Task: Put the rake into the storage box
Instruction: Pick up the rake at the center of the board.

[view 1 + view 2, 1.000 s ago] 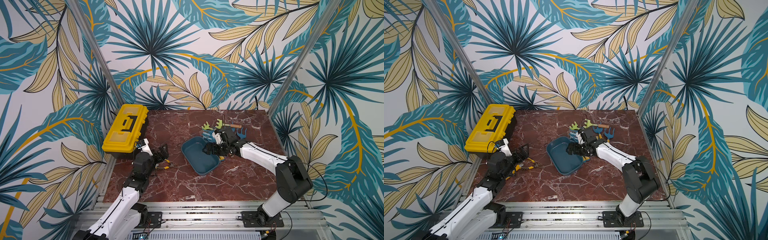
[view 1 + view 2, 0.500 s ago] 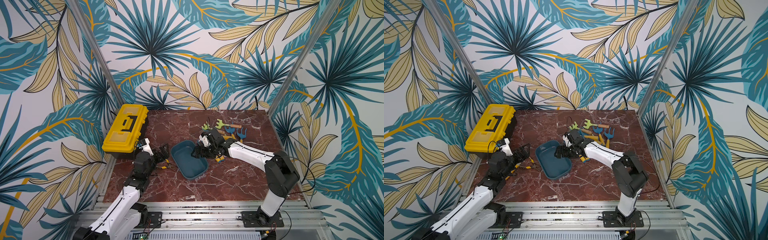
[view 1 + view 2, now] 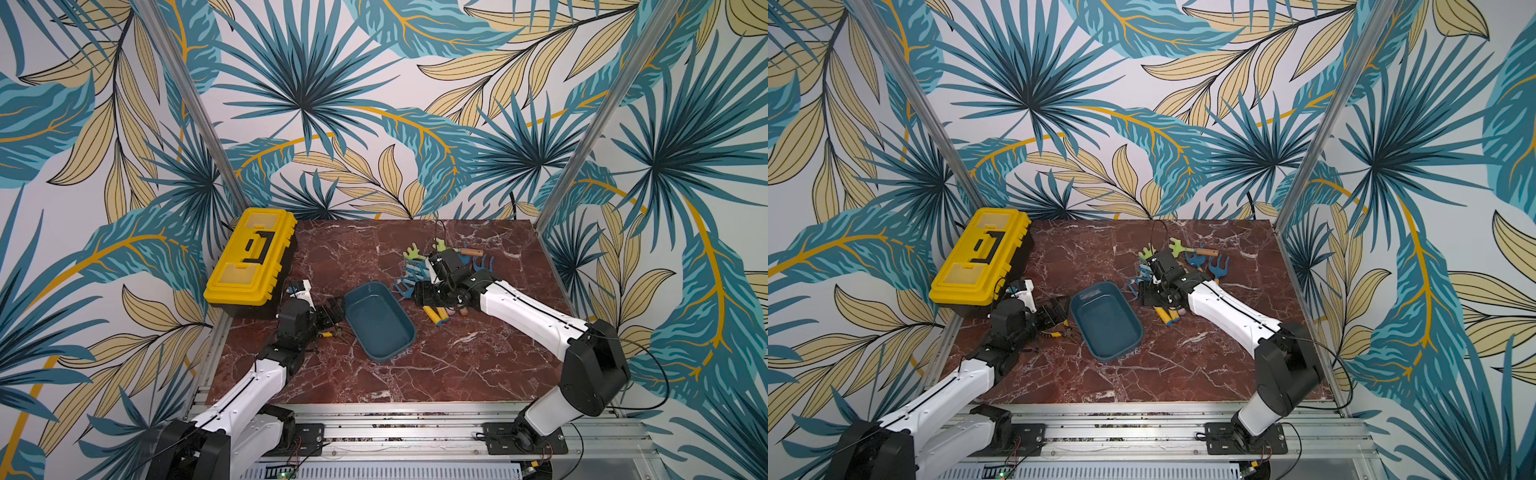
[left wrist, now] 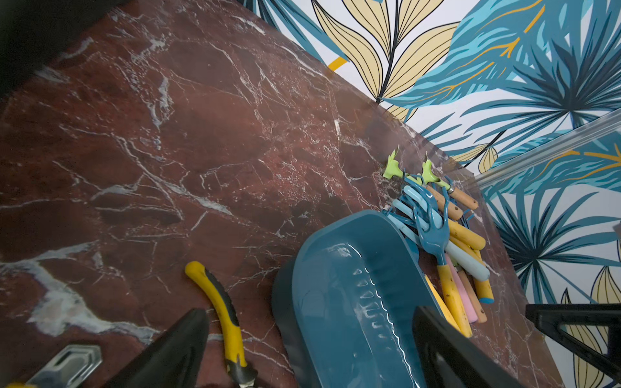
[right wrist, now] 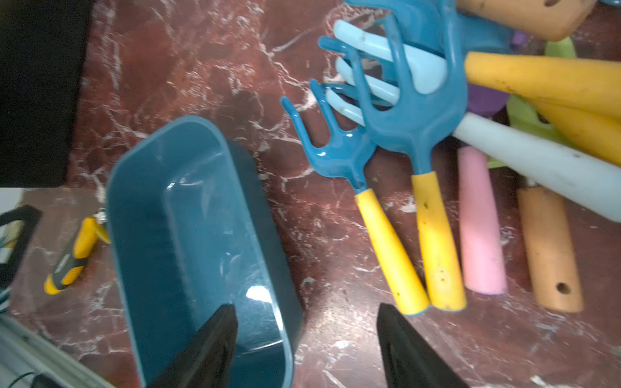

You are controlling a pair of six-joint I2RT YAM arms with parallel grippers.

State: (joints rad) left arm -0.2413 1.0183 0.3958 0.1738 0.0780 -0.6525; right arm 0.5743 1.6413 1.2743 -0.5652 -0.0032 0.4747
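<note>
**Reach step: right hand closing in on a rake, box empty.**

Near left, the left hand rests spread wide beside the box, which lies empty mid-table. The right hand hovers over the box's right rim, fingers apart, pinching nothing. The rake, with a blue head and yellow handle, lies just right of its fingertips, head toward the far side. The next move probably calls for shifting right, straddling the handle and squeezing.
</note>
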